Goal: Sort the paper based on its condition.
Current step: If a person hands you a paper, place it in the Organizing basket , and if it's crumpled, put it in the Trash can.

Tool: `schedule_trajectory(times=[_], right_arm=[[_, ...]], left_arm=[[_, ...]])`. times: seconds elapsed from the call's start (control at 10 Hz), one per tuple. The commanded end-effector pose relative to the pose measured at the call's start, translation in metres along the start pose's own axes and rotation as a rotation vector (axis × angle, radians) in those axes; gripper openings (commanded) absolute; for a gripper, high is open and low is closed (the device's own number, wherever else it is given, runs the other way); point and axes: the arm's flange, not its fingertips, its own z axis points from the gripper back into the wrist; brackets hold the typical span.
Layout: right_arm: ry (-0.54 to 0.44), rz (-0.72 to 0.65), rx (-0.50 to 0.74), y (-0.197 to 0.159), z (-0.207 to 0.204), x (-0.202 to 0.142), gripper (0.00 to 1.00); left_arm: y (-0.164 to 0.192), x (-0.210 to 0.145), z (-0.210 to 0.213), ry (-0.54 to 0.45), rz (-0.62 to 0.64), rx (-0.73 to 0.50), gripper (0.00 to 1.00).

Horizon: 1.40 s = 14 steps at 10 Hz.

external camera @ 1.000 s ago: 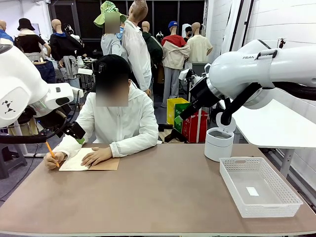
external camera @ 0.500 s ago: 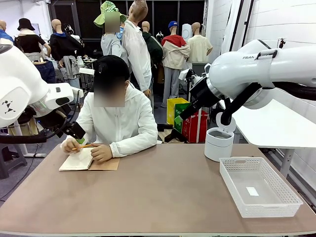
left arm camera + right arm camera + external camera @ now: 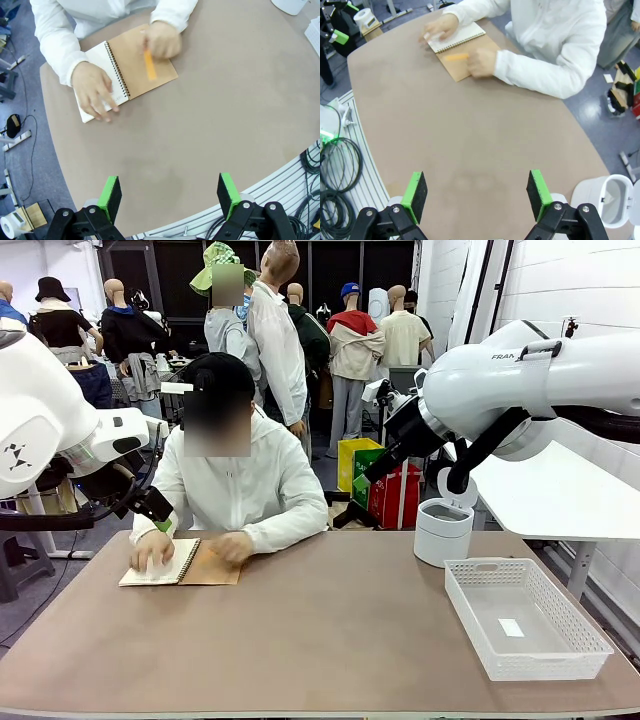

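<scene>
Your left gripper (image 3: 169,180) and right gripper (image 3: 476,176) hang over the table (image 3: 330,640), jaws wide apart, holding nothing. Reach in now and you risk striking the person's hands (image 3: 92,92), moving over the notebook at the far left. The basket (image 3: 525,618) and bin (image 3: 443,532) wait at the right. The paper (image 3: 102,55) looks bound into the notebook (image 3: 205,567), so you could grab the whole pad. The right arm (image 3: 520,380) reads "FRA"; the basket's label is too small to read.
</scene>
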Motion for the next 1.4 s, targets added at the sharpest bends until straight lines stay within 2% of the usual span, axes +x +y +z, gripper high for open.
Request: schedule_trajectory(times=[0.0, 1.3], right_arm=[[-0.002, -0.002, 0.000, -0.0002, 0.0006, 0.0004, 1.00], [-0.002, -0.002, 0.000, -0.0002, 0.0006, 0.0004, 1.00]], left_arm=[[0.0000, 0.0000, 0.0003, -0.001, 0.000, -0.002, 1.00], [0.0000, 0.0000, 0.0003, -0.001, 0.000, -0.002, 1.00]])
